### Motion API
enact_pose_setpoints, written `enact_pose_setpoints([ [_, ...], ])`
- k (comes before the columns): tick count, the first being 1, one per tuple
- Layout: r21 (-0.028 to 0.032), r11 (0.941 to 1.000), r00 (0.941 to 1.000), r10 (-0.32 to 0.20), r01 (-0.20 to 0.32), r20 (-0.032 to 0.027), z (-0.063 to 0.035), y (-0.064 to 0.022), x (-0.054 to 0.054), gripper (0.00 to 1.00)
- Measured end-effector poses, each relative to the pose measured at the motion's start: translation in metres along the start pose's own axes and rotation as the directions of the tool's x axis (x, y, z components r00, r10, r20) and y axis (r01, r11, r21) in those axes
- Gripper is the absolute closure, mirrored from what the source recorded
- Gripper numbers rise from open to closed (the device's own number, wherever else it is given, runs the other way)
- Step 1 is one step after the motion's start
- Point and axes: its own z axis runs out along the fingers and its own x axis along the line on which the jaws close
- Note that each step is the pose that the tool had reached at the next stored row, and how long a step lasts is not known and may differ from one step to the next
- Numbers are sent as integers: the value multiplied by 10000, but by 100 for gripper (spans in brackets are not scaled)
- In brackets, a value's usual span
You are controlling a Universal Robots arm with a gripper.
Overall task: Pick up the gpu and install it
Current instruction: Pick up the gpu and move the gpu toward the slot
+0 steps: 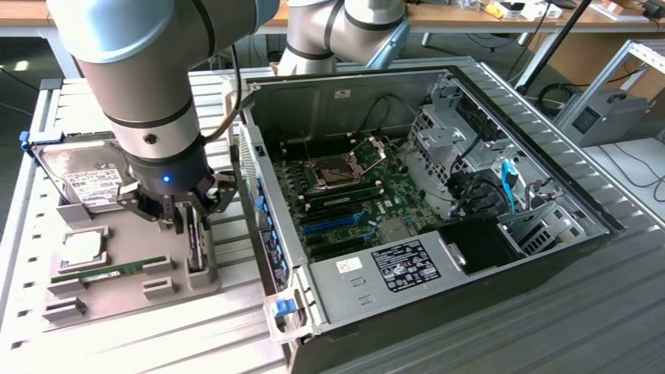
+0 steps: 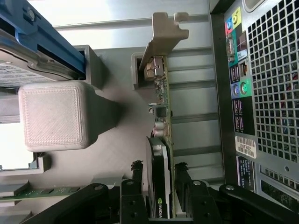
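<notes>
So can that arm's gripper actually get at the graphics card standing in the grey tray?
Probably yes. The gripper sits right around the gpu, which stands on edge in the grey tray. Nothing lies between them; the hard drive and the computer case sit off to either side.

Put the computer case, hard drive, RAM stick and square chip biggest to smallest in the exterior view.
1. computer case
2. hard drive
3. RAM stick and square chip: too alike to rank.
</notes>
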Motion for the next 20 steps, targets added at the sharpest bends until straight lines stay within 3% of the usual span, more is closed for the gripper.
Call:
enact_pose_setpoints([
  [12,2,10000,10000,66,-66,3,6,-1,-4,59],
  [13,2,10000,10000,66,-66,3,6,-1,-4,73],
  [14,2,10000,10000,66,-66,3,6,-1,-4,73],
  [15,-13,9991,9991,-425,425,-22,6,-2,-3,73],
  [16,-19,9985,9985,-550,550,-28,6,-1,-4,73],
  [20,-19,9985,9985,-551,550,-28,-101,4,-7,73],
])
